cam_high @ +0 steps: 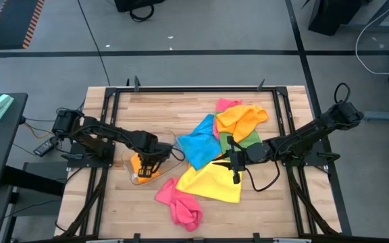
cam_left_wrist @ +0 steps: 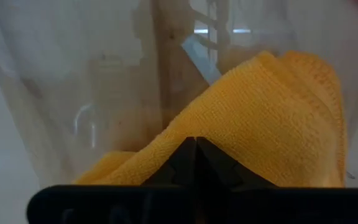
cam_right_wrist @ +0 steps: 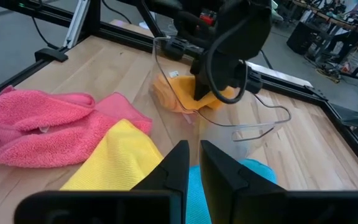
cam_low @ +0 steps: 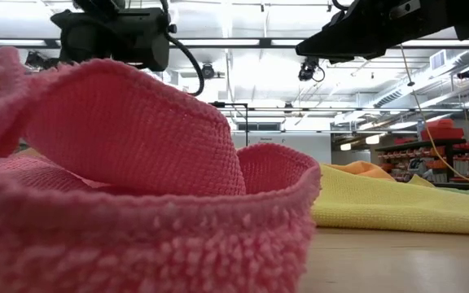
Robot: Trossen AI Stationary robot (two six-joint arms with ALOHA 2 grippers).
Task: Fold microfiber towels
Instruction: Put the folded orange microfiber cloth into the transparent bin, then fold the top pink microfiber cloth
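Observation:
An orange towel [cam_high: 142, 170] lies bunched in a clear plastic tray [cam_high: 174, 150] at the table's left. My left gripper [cam_high: 151, 164] stands over it, shut and empty; it also shows in the right wrist view [cam_right_wrist: 211, 93]. My right gripper [cam_high: 234, 169] hovers above a yellow towel [cam_high: 211, 183], its fingers [cam_right_wrist: 179, 163] nearly together and empty. A crumpled pink towel [cam_high: 179, 202] lies near the front edge. Blue [cam_high: 198, 142], orange [cam_high: 242, 119], green [cam_high: 250, 139] and pink [cam_high: 227, 104] towels lie overlapping in a pile at the centre-right. My left gripper has no fold of the orange towel [cam_left_wrist: 229, 134] between its two fingers. The fingers come from above, pointing down into the tray. The towel [cam_right_wrist: 169, 93] lies bunched on the tray's floor below the fingers.
The tray's clear walls [cam_right_wrist: 253, 127] rise around the left gripper. Bare wood [cam_high: 147, 111] lies at the far left and along the front right [cam_high: 269, 209]. A black frame [cam_high: 194, 88] borders the table.

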